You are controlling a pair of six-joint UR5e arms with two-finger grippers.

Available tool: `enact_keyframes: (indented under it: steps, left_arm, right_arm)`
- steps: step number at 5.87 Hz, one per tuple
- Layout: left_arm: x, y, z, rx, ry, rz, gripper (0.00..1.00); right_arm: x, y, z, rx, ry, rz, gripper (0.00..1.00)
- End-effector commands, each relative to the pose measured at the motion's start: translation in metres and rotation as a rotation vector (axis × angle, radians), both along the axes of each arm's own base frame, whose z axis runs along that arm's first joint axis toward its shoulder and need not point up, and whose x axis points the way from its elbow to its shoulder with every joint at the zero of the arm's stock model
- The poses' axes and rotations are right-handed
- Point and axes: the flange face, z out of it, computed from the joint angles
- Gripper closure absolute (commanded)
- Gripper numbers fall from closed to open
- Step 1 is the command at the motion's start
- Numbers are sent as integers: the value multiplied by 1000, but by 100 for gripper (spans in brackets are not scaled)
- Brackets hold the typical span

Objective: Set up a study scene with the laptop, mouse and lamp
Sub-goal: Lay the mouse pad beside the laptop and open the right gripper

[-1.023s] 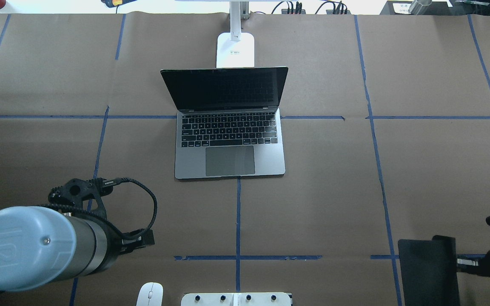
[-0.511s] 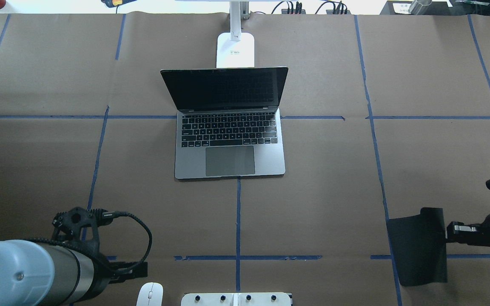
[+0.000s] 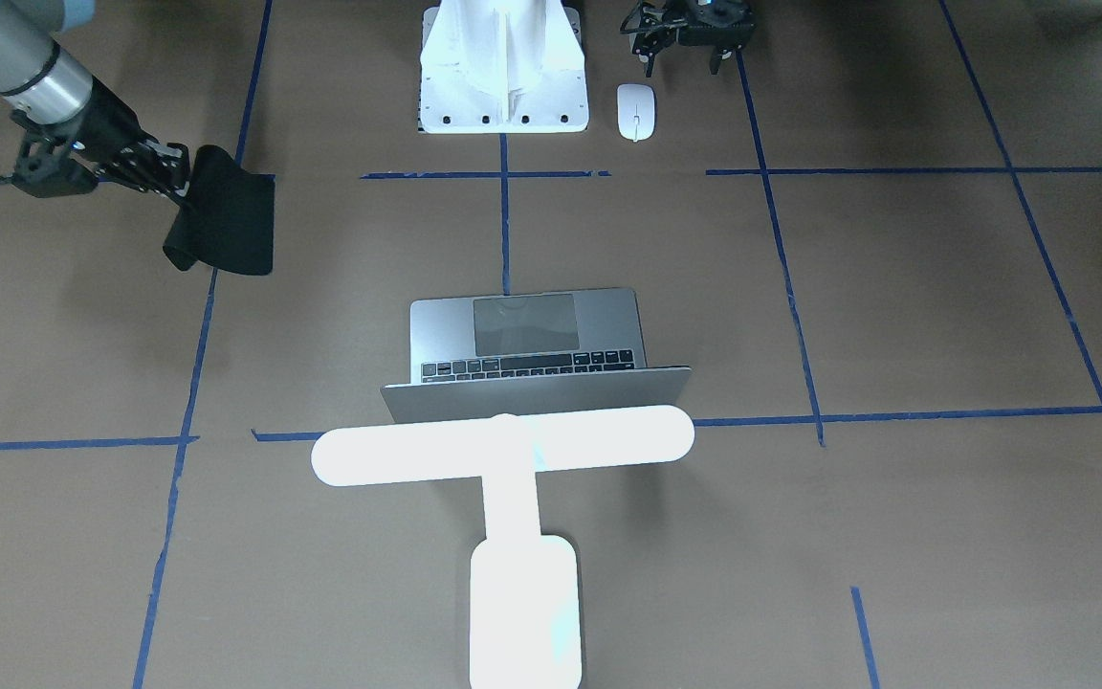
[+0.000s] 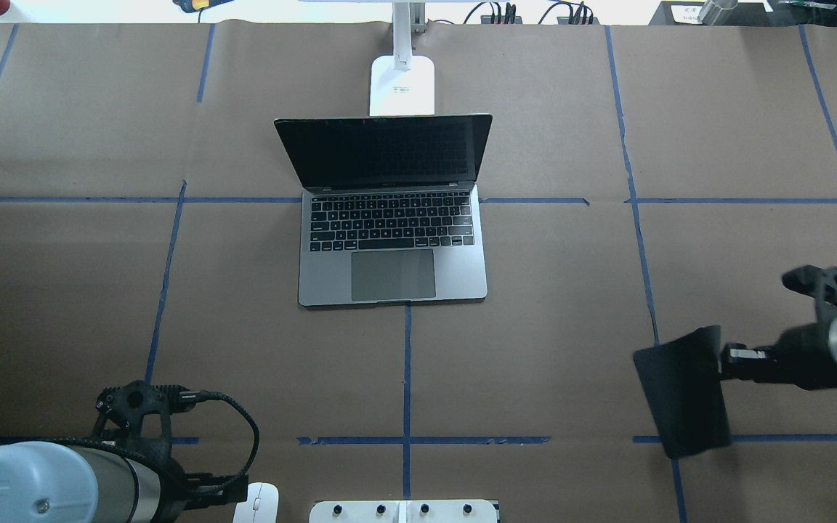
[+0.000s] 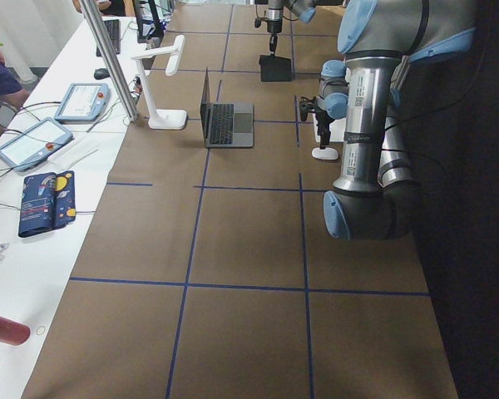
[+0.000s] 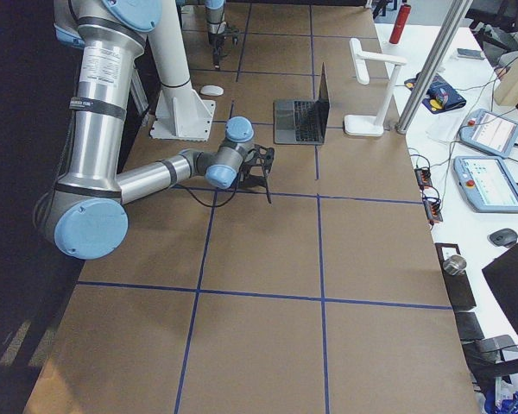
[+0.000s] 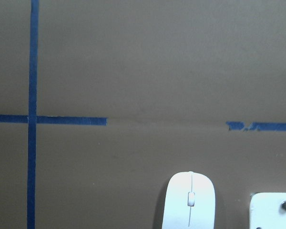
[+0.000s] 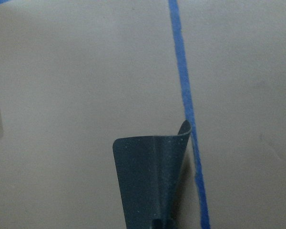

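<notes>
The silver-grey laptop (image 4: 393,276) stands open at the table's middle, its screen dark. The glowing white lamp (image 3: 503,445) stands just behind it, and its base (image 4: 402,86) shows in the overhead view. The white mouse (image 3: 636,111) lies at the table's near edge, beside the pedestal; it also shows in the left wrist view (image 7: 191,200). My left gripper (image 4: 233,495) hovers right beside the mouse, and its jaws look apart. My right gripper (image 4: 727,356) is shut on one edge of a black mat (image 4: 684,392), which it holds curled above the table.
A white bolted pedestal (image 3: 503,67) stands at the near edge, next to the mouse. Blue tape lines (image 4: 405,378) divide the brown table cover. Cables and control tablets (image 6: 492,185) lie on a white side table beyond the far edge.
My right gripper has carried the black mat forward and inward, and the mat now hangs curled. My left arm has drawn back toward the near edge, ending beside the mouse.
</notes>
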Motion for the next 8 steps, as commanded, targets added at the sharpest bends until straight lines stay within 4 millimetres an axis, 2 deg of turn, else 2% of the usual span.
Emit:
enact_keyframes:
  steps: [1, 3, 4, 6, 7, 8]
  left_arm:
    - [32, 5, 22, 31, 32, -6, 0]
    - [31, 5, 20, 31, 39, -3, 0]
    - [30, 5, 19, 31, 42, -3, 0]
    - [26, 6, 12, 29, 58, -3, 0]
    - [24, 5, 11, 29, 61, -5, 0]
    - [25, 6, 11, 29, 61, -3, 0]
  right_arm:
    - [-34, -48, -39, 38, 24, -5, 100]
    - [-85, -102, -54, 45, 19, 10, 100]
    - [-95, -109, -50, 38, 29, 10, 100]
    - [-121, -143, -58, 34, 37, 24, 100]
    - [-112, -150, -59, 34, 35, 34, 100]
    - [-104, -158, -57, 31, 40, 52, 88]
